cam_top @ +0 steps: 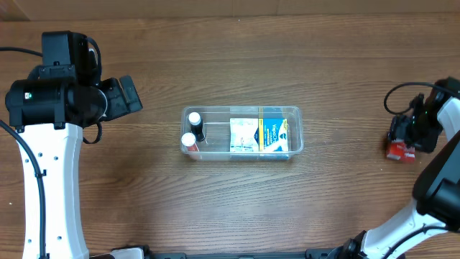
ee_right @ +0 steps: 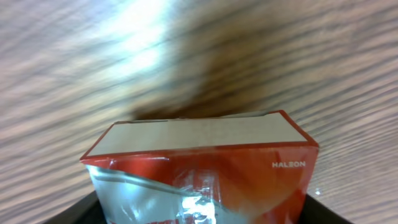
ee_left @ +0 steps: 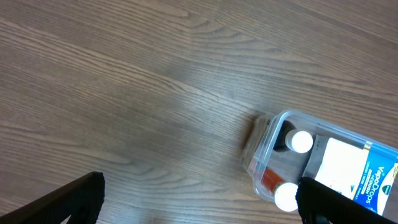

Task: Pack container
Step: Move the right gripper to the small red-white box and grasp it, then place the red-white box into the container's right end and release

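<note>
The clear plastic container (cam_top: pixel 296 115) lies at the table's middle. It holds two small white-capped bottles (cam_top: pixel 194 119) at its left end and a white-and-blue box (cam_top: pixel 259 135) to their right. It also shows in the left wrist view (ee_left: pixel 264 146), low on the right. My left gripper (ee_left: pixel 199 202) is open and empty, above bare table left of the container. My right gripper (cam_top: pixel 404 140) is at the far right edge of the table, shut on a red-and-silver box (ee_right: pixel 205 168) that fills the space between its fingers.
The wooden table (cam_top: pixel 230 208) surrounds the container on all sides. The left arm's body (cam_top: pixel 57 93) stands over the left side. The right arm and its cable (cam_top: pixel 438 180) hang over the right edge.
</note>
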